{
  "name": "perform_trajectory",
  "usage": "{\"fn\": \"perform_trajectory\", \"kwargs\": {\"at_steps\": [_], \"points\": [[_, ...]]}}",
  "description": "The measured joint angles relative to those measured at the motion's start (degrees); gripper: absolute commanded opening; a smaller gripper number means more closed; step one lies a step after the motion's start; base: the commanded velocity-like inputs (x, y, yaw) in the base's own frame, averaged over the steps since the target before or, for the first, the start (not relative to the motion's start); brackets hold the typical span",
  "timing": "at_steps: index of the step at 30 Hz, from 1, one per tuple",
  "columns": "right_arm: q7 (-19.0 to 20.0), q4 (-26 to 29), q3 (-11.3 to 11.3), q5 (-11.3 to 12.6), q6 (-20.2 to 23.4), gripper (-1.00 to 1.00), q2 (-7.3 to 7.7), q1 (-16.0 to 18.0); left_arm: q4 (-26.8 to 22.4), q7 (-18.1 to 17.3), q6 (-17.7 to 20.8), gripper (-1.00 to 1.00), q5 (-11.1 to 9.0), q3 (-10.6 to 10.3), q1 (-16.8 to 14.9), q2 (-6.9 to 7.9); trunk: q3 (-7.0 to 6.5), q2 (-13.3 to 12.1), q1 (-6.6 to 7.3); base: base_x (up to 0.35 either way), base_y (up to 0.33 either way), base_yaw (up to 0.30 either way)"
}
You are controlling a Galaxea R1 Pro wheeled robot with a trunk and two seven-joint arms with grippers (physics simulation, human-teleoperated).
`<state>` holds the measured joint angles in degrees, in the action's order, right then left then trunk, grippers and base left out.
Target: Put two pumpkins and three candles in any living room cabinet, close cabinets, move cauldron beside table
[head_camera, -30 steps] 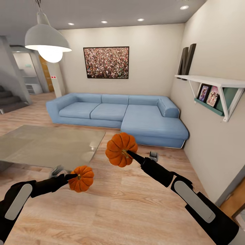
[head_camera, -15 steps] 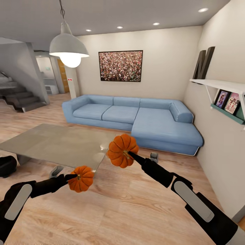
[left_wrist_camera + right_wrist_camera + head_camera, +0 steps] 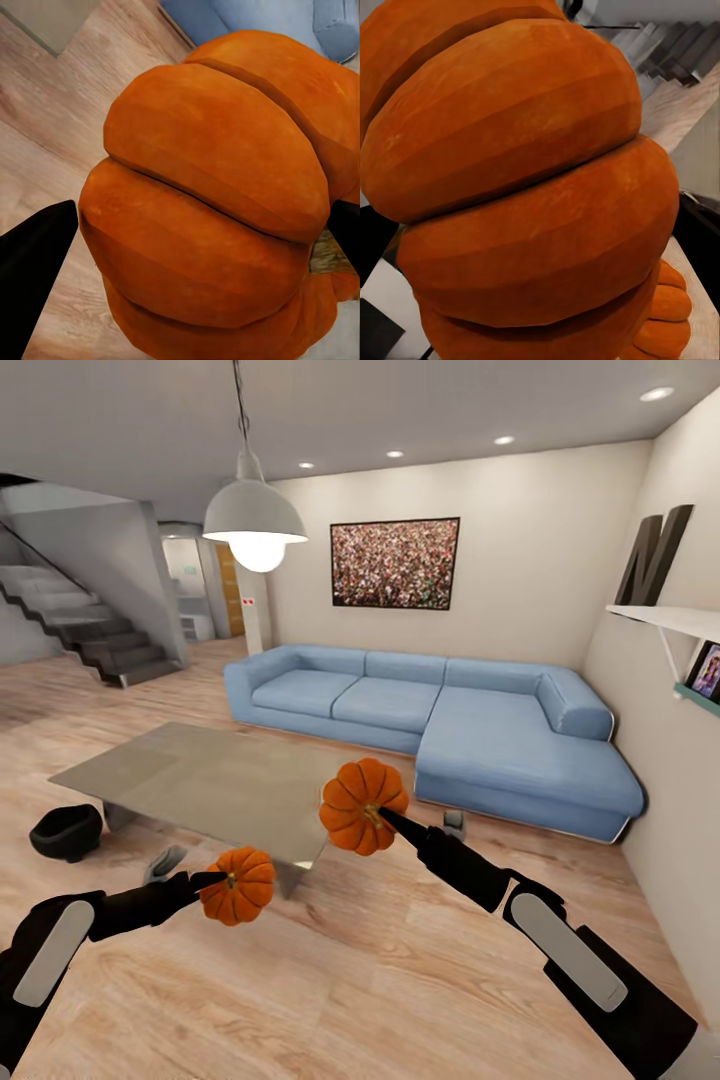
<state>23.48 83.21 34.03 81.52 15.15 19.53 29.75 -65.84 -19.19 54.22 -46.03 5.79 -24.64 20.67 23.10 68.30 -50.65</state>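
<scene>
We count two pumpkins, one in each gripper, both held up in the air over the wooden floor [image 3: 380, 980]. Our left gripper [image 3: 222, 879] has its fingers closed on the smaller-looking pumpkin [image 3: 239, 885], which sits low and near the front corner of the glass coffee table [image 3: 200, 785]. In the left wrist view that pumpkin [image 3: 214, 202] bulges between two dark fingertips [image 3: 34, 247], pressed at both sides. Our right gripper [image 3: 384, 819] clamps the second pumpkin [image 3: 363, 805], carried higher and further forward, between the table and the sofa [image 3: 450, 725]. In the right wrist view its ribbed orange body [image 3: 525, 187] crowds the frame, with the staircase behind it.

One black cauldron [image 3: 66, 831] stands on the floor just beside the table's left end, close to its grey leg. One blue corner sofa runs along the far wall, under one framed picture [image 3: 395, 562]. One white pendant lamp [image 3: 254, 525] hangs above the table. One staircase [image 3: 90, 625] climbs at the left. On the right wall we see one white shelf [image 3: 675, 622] bearing a dark letter N [image 3: 652, 556], with a framed photo [image 3: 706, 668] on a green ledge beneath.
</scene>
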Motion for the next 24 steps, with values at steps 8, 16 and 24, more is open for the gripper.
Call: {"fn": "perform_trajectory", "kwargs": {"at_steps": [8, 16, 24], "points": [[0.0, -0.09, 0.01, -0.06, 0.0, -1.0, -0.04, 0.0, 0.0, -0.05, 0.03, -1.0, -0.05, 0.01, 0.01, 0.08, -1.98, -3.21, 1.76, 0.0, 0.0, 0.227], [0.01, -0.08, 0.0, -0.08, 0.0, -1.0, 0.02, 0.0, 0.0, -0.05, 0.06, -1.0, -0.2, 0.04, 0.0, 0.12, -3.96, -6.42, 3.52, 0.0, 0.0, 0.226], [0.0, -0.14, 0.01, -0.08, 0.0, -1.0, 0.01, 0.0, 0.0, -0.05, 0.07, -1.0, -0.49, 0.1, 0.02, 0.26, -5.94, -9.63, 5.28, 0.0, 0.0, 0.226]]}}
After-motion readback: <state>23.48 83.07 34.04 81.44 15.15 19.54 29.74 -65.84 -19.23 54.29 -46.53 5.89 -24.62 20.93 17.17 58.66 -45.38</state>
